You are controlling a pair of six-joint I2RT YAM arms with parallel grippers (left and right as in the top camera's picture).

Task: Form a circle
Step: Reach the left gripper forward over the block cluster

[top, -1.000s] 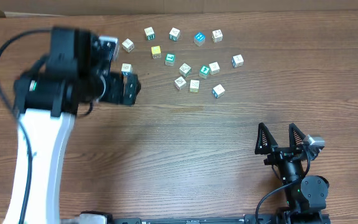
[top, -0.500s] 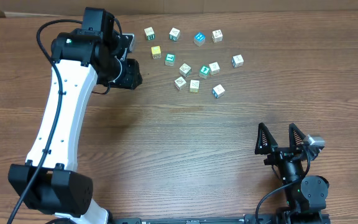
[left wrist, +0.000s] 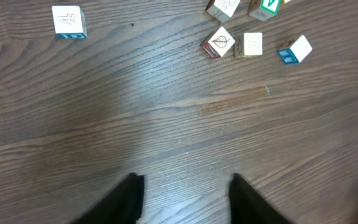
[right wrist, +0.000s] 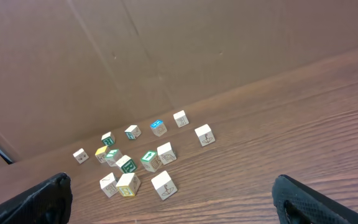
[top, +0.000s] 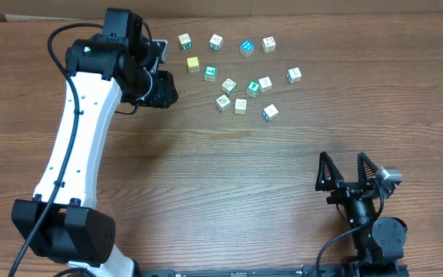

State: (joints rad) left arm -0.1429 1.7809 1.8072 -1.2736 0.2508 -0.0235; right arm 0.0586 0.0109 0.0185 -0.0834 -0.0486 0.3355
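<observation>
We begin at the left gripper [left wrist: 185, 186]. Its two dark fingers [left wrist: 126, 198] stand apart with only the bare wood of the table [left wrist: 166, 124] between them, so they are released and grasp nothing. Beyond the tips, a lone block [left wrist: 67, 22] sits well off to the upper left of the wrist view, with its blue side facing the fingers. Further right we see a leaf block [left wrist: 218, 42] turned corner-on like a diamond. Just beside it, a pale block [left wrist: 252, 43] sits square to the view; we cannot tell whether the two touch. A blue-sided block [left wrist: 295, 48] lies near them, slightly rotated.

From overhead, the blocks [top: 241, 105] form a loose band rather than a ring. The band's long axis runs left to right along the far side of the table. Four blocks make a fairly straight far row, and the rest form a nearer clump that slants toward the near right. The cubes themselves are turned at differing angles. The left gripper hangs at the band's left end, on the white left arm [top: 75, 146] that reaches up from the near left corner.

The right gripper [top: 348, 173] rests well apart at the near right. Its fingers are spread wide and empty, pointing toward the far edge. In its wrist view the blocks lie ahead, before a brown cardboard wall [right wrist: 166, 50].
</observation>
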